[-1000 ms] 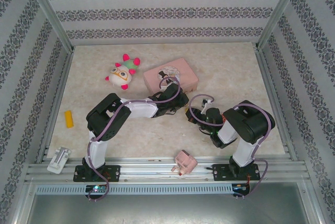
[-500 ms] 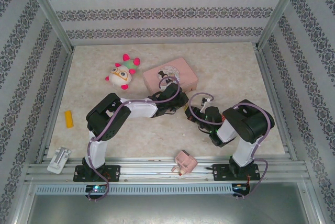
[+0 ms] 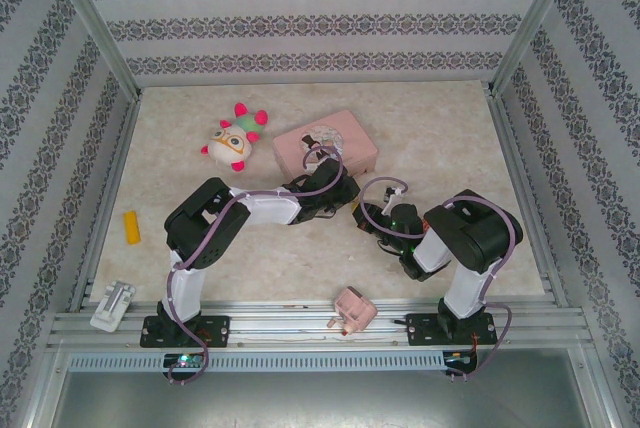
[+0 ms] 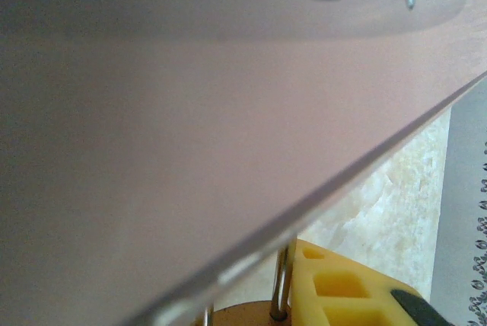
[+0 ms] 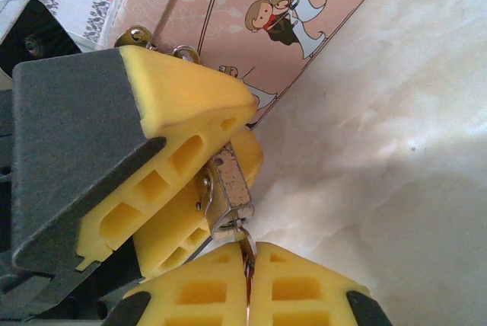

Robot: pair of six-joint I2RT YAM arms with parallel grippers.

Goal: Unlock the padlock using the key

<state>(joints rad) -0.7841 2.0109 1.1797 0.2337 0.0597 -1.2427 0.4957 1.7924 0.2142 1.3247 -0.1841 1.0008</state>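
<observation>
The padlock (image 5: 228, 185) is clamped in the left gripper (image 5: 245, 137), close beside the pink tin (image 5: 304, 44). The key (image 5: 244, 244) is pinched edge-on in the clenched right gripper (image 5: 249, 263), with its tip at the lock's underside. Whether it is fully seated cannot be told. If it is turned off-axis, the thin key may be twisted out of the soft pads (image 5: 297, 288) — or the small lock rolled in its hold — and the shackle (image 4: 281, 280) left closed.

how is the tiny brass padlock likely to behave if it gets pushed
The tiny brass padlock looks like solid metal, so probably stiff and heavy for its size. Its smooth faces sit between soft-looking yellow foam pads, so a sideways push may twist it or let it slip.
</observation>
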